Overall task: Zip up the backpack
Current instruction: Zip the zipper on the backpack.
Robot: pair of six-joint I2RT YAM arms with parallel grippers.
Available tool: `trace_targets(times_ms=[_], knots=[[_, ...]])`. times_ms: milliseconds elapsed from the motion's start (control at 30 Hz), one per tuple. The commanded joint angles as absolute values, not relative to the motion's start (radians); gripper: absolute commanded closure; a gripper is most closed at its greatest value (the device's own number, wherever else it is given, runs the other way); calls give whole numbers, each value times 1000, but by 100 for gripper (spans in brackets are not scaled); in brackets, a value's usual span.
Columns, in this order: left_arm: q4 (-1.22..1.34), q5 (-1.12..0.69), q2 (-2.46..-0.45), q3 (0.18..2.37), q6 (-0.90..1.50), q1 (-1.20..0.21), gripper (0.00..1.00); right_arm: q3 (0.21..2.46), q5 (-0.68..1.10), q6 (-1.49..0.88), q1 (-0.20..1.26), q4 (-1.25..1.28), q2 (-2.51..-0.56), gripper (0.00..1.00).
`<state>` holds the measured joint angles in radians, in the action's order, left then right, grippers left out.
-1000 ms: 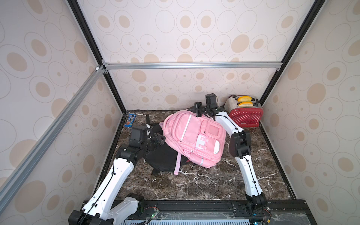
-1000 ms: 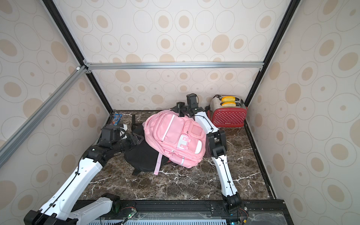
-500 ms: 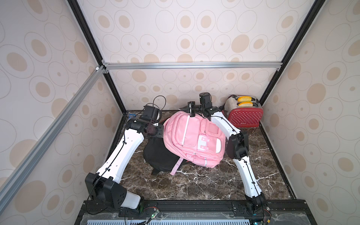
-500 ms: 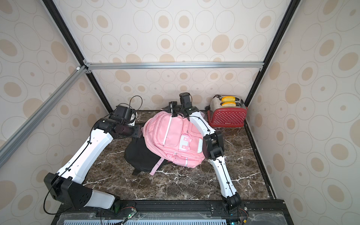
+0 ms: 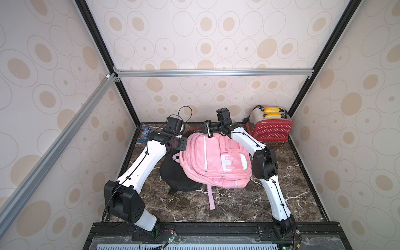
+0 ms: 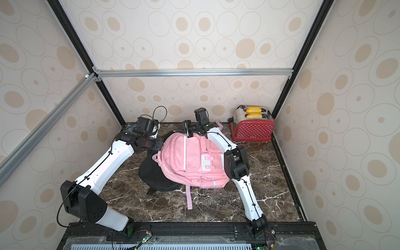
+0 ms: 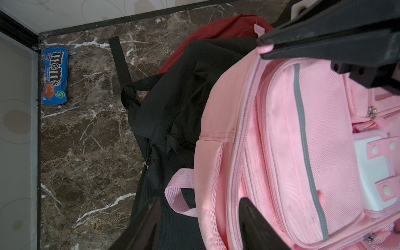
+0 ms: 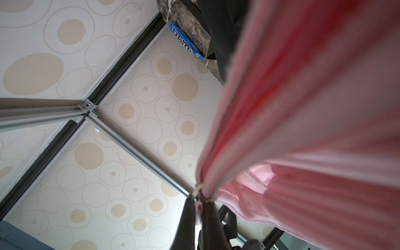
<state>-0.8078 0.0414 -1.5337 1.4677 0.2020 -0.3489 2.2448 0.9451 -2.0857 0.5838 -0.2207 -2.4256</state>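
Observation:
A pink backpack point(image 5: 216, 160) point(image 6: 190, 160) lies front up in the middle of the marble floor, partly over a black bag point(image 5: 175, 173). My right gripper point(image 5: 208, 131) point(image 6: 188, 131) is at the pack's far top edge, shut on the zipper pull point(image 8: 198, 192), with pink fabric bunched against it. My left gripper point(image 5: 181, 144) point(image 7: 199, 199) stands open at the pack's upper left side. Its fingers straddle the side edge and a pink strap loop point(image 7: 179, 192) without clamping anything. In the left wrist view the zipper track point(image 7: 240, 151) runs along the side.
A red toaster point(image 5: 270, 127) holding two yellow pieces stands at the back right. A blue candy packet point(image 5: 144, 133) point(image 7: 55, 75) lies in the back left corner. Dark red fabric point(image 7: 216, 28) shows behind the black bag. A pink strap point(image 5: 211, 197) trails toward the front. Walls close three sides.
My left arm has swung from the front left up to the pack's upper left side, its jaws widening. The right gripper has drawn the zipper pull leftward along the top, and the pack has turned.

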Motion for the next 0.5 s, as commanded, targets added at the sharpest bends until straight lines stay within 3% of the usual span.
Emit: trace_targets(times_ms=[0, 467], knots=[[-761, -6, -1537, 1451, 207, -354, 38, 2290, 977, -2101, 588, -211, -2388, 100], [-677, -134, -1677, 1417, 207, -354, 39, 2322, 977, -2121, 589, -198, -2388, 100]])
